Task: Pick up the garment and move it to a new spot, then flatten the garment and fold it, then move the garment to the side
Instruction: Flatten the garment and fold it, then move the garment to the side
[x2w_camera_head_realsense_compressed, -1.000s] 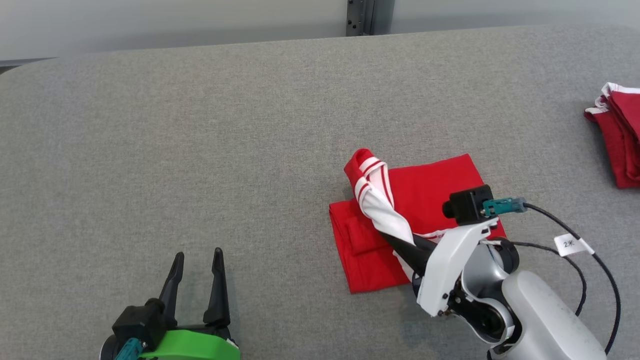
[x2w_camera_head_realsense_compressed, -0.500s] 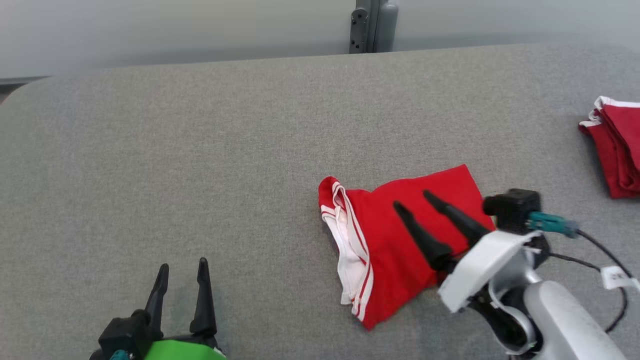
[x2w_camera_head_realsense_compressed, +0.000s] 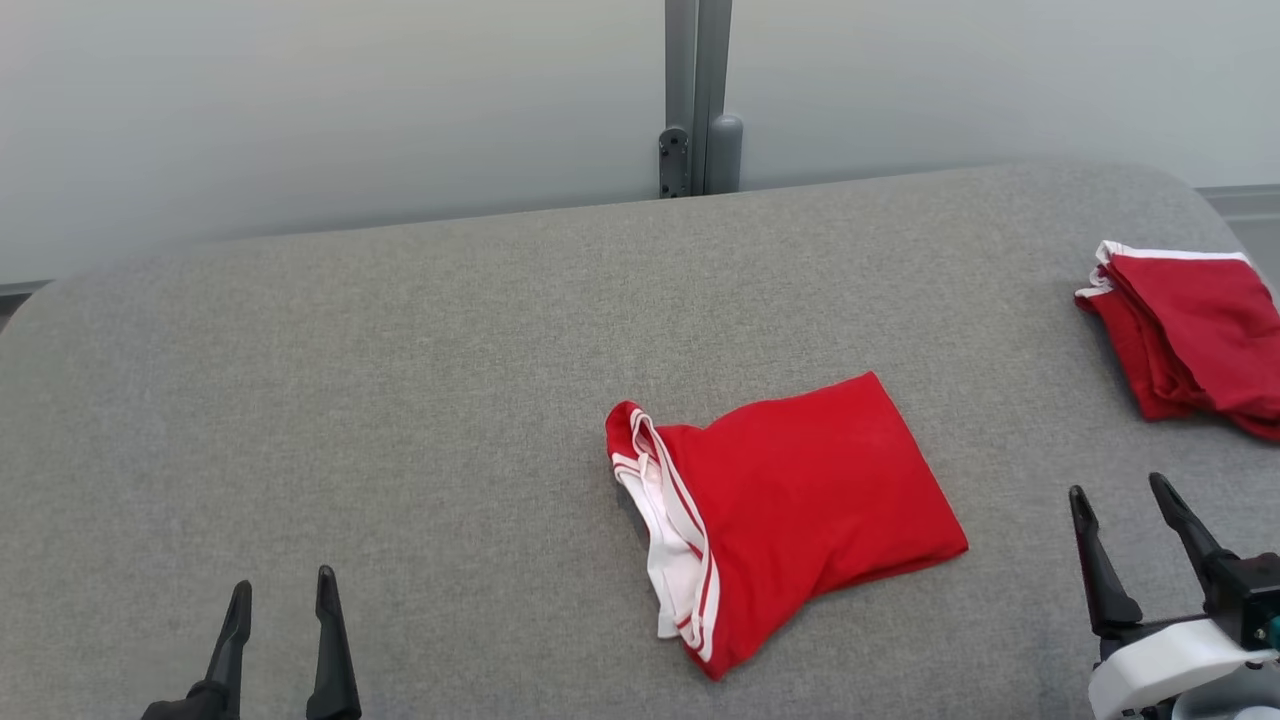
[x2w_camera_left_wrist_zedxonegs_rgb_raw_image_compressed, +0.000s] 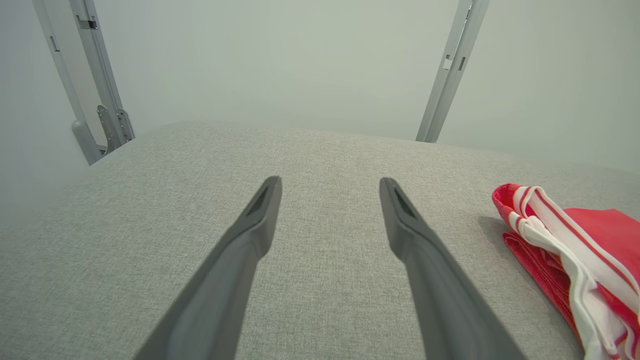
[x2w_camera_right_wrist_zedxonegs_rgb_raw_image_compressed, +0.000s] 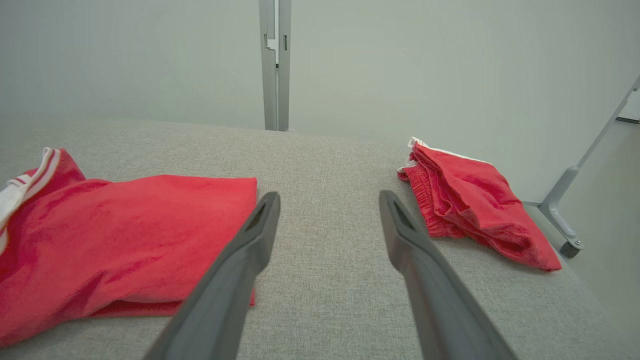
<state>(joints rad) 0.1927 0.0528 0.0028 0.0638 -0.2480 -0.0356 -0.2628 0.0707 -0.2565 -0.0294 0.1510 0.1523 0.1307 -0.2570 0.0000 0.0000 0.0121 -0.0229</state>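
The folded garment (x2w_camera_head_realsense_compressed: 800, 500) lies mid-tabletop (x2w_camera_head_realsense_compressed: 400, 400), nearer the front edge. The left gripper (x2w_camera_head_realsense_compressed: 283, 585) and right gripper (x2w_camera_head_realsense_compressed: 1117, 487) hover empty, fingers apart. To move it without undoing the fold, I'd pinch all layers at once and carry it low toward the pile (x2w_camera_head_realsense_compressed: 1190, 330) at the right edge.

garment (x2w_camera_head_realsense_compressed: 800, 500): soft matt cloth | table (x2w_camera_head_realsense_compressed: 400, 400): rough woven fabric | post (x2w_camera_head_realsense_compressed: 697, 100): smooth metal

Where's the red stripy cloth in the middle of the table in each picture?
Head view: the garment lies mid-table, a little right of centre.
Left wrist view: the garment sits at the right edge, stripes showing.
Right wrist view: the garment is at the lower left.
Shared landmark: the grey table under it.
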